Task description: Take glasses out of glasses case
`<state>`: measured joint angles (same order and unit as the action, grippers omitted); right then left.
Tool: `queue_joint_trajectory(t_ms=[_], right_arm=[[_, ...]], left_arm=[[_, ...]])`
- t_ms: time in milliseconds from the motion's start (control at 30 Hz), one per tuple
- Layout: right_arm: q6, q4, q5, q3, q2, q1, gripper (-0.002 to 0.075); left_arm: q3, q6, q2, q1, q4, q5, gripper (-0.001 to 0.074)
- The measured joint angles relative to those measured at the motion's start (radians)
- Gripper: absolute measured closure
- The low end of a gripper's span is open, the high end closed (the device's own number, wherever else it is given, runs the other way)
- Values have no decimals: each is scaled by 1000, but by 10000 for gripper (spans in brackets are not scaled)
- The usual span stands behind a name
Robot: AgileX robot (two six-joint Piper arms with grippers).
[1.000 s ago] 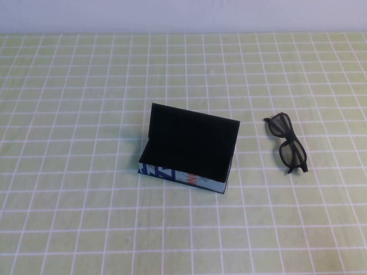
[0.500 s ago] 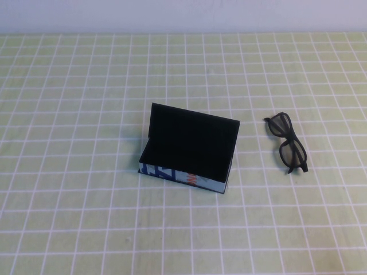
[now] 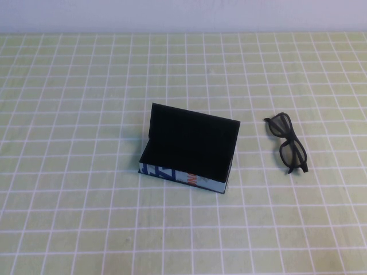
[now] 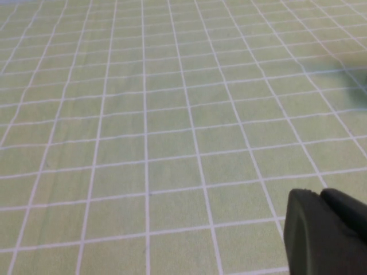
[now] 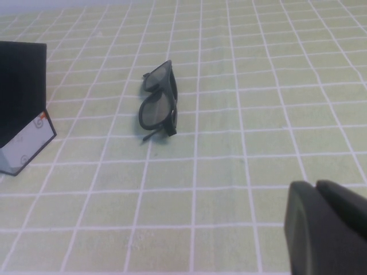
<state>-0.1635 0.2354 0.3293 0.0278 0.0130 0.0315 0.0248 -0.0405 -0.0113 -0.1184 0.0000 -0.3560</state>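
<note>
The black glasses case [image 3: 189, 150] stands open in the middle of the table, lid up, its black-lined inside empty and its blue, white and orange side facing me. The black glasses [image 3: 288, 142] lie folded on the cloth to its right, apart from it; in the right wrist view the glasses [image 5: 158, 103] lie ahead, with a corner of the case [image 5: 23, 109] at the edge. My right gripper [image 5: 317, 192] is shut on nothing, well back from the glasses. My left gripper [image 4: 318, 197] is shut and empty over bare cloth. Neither arm shows in the high view.
A green cloth with a white grid [image 3: 80, 189] covers the whole table. A pale wall [image 3: 183, 14] runs along the far edge.
</note>
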Motion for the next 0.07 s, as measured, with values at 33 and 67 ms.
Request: queue_joint_trajectory(t_ms=[33, 67], right_arm=[[0, 2, 0, 0, 0, 0, 743], [0, 2, 0, 0, 0, 0, 743]], left_arm=[[0, 0, 0, 0, 0, 0, 739], [0, 0, 0, 0, 0, 0, 739]])
